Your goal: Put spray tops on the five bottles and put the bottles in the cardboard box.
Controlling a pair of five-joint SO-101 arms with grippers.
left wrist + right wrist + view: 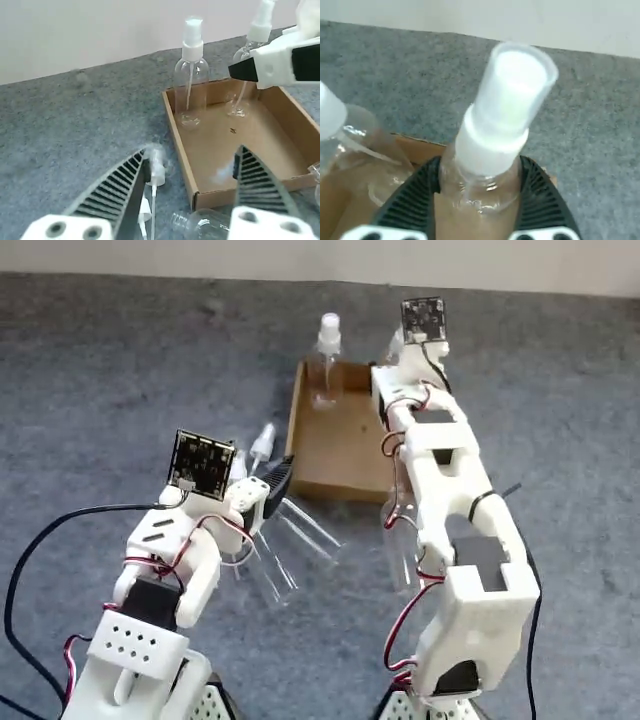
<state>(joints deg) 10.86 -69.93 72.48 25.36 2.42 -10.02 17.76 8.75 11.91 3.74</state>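
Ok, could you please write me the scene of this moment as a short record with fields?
left pincer: open, over a loose spray top that lies on the carpet
right pincer: shut on the held bottle, which has its top on
cardboard box: the standing bottle, with top, is upright inside; the held bottle is beside it at the far end
outside the box: a third bottle on the carpet, near the box's front corner
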